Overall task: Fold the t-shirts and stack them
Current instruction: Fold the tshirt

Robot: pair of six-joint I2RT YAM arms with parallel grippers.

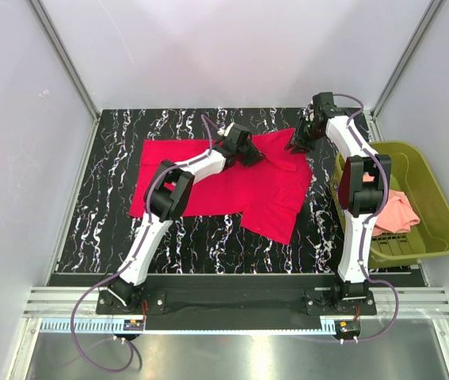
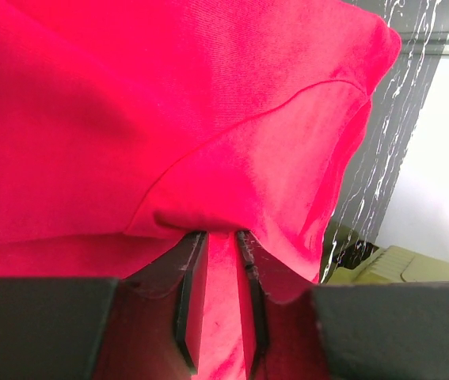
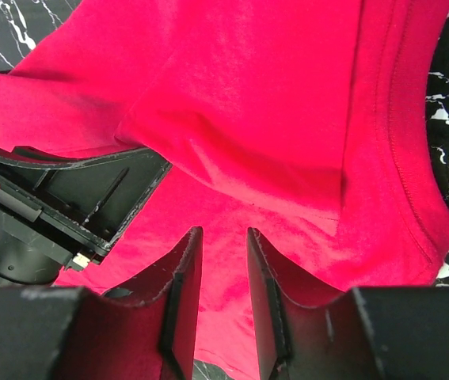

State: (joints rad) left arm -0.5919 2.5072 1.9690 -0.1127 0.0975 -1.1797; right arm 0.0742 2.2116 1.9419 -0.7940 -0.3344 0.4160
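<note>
The crimson red t-shirt (image 1: 264, 194) lies spread on the black marbled table (image 1: 105, 214), one flap folded over near its upper right. My left gripper (image 1: 249, 152) rests on the shirt's far middle. In the left wrist view its jaws (image 2: 220, 233) stand narrowly parted, with a fold of red cloth (image 2: 169, 95) draped at their tips. My right gripper (image 1: 299, 141) is at the shirt's far right corner. Its jaws (image 3: 224, 231) are open just above the cloth (image 3: 272, 95), and nothing is between them. The salmon-pink t-shirt (image 1: 398, 212) lies crumpled in the basket.
An olive-green basket (image 1: 438, 198) stands at the table's right edge, beside the right arm. White walls with metal posts close in the back and both sides. In the right wrist view the left arm's black wrist housing (image 3: 74, 206) sits close to the right gripper's left.
</note>
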